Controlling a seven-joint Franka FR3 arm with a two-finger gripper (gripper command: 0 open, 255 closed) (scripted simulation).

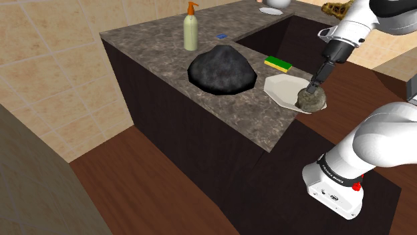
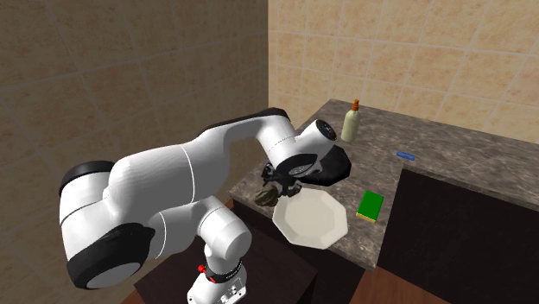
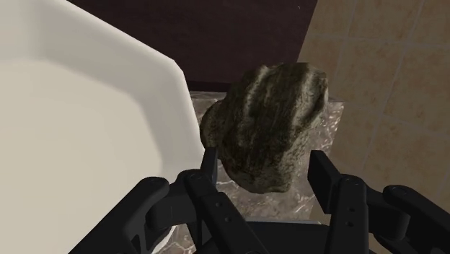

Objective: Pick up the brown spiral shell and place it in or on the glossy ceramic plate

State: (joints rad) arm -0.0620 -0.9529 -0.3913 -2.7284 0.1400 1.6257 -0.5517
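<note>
The black two-finger gripper (image 3: pixel 264 172) is open over a mottled brown-and-grey shell (image 3: pixel 270 130), one finger (image 3: pixel 210 167) to each side, at the corner of a dark speckled stone counter (image 1: pixel 154 50). In the wrist view the shell sits just beside the angled rim of a glossy white octagonal plate (image 3: pixel 79 123), with the counter's corner showing beneath it.

From the shoulder view, the gripper (image 1: pixel 312 87) comes down on the shell (image 1: pixel 311 101) at the plate's (image 1: pixel 282 87) 4 o'clock edge, where shell and rim overlap. A green-and-yellow sponge (image 1: pixel 278 63) lies at the plate's 12 o'clock, and a black, rock-like lump (image 1: pixel 222 70) sits at its 10 o'clock. A pale soap bottle (image 1: pixel 191 28) with an orange pump stands at the lump's 11 o'clock, with a small blue item (image 1: pixel 222 35) near it.

In the second exterior view, the white arm (image 2: pixel 173 186) arches over the counter, and the shell (image 2: pixel 269 193) appears at the plate's (image 2: pixel 313 221) 10 o'clock, with the sponge (image 2: pixel 370 205) at its 2 o'clock.
</note>
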